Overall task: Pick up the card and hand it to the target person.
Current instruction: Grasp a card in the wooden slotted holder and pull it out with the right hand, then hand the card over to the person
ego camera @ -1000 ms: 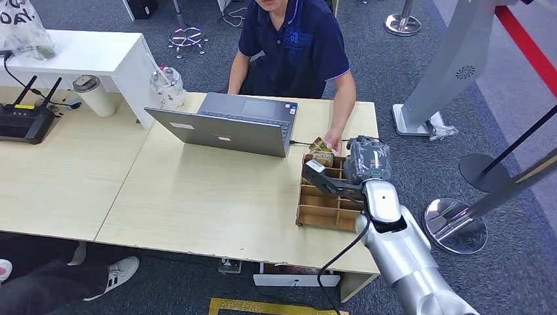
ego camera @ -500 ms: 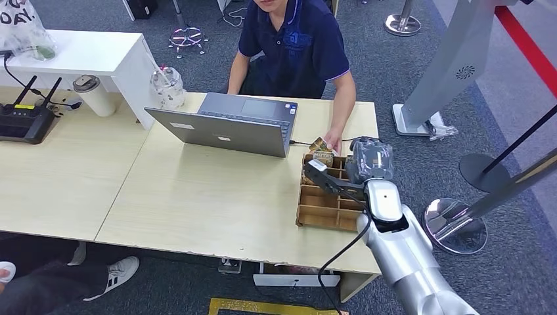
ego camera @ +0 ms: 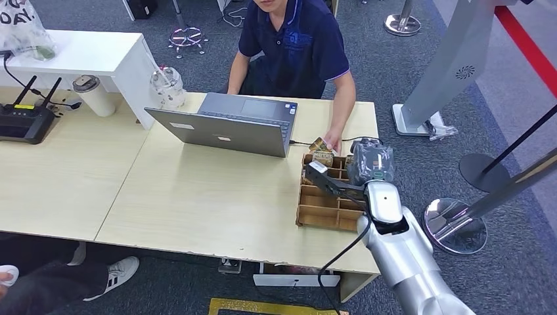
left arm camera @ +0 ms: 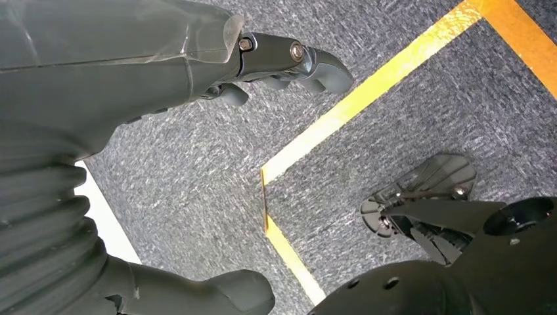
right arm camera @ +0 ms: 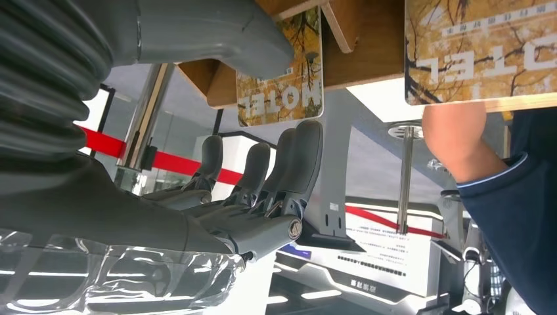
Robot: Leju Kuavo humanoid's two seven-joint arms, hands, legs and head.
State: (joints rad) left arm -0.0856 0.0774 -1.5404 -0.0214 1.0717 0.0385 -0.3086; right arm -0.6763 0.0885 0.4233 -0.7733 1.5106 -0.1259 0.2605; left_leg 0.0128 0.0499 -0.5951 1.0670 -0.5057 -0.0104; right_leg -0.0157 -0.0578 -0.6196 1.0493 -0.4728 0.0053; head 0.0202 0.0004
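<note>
the card (right arm camera: 280, 86) looks like a thin, stiff little thing, light enough that weight is no worry, but glossy and flat, so i'd guess it could slip or bend if squeezed on its face; the sensible hold is a pinch on the free upper edge that sticks out of its slot. it's printed with yellow autumn leaves and the word "motel" in pale letters, and it stands upright in a back compartment of the wooden organiser (ego camera: 320, 209) on the table (ego camera: 197, 197), just in front of the seated person's hand (ego camera: 334, 142). a second card of the same print (right arm camera: 479, 49) stands in the next slot. the right hand (ego camera: 370, 162) hovers over the back of the organiser, close to the cards; from its wrist camera the fingers (right arm camera: 289, 170) stretch out straight, apart from the thumb, with nothing between them. the left hand (left arm camera: 197, 72) hangs down by the carpet, fingers loosely curved and holding nothing.
</note>
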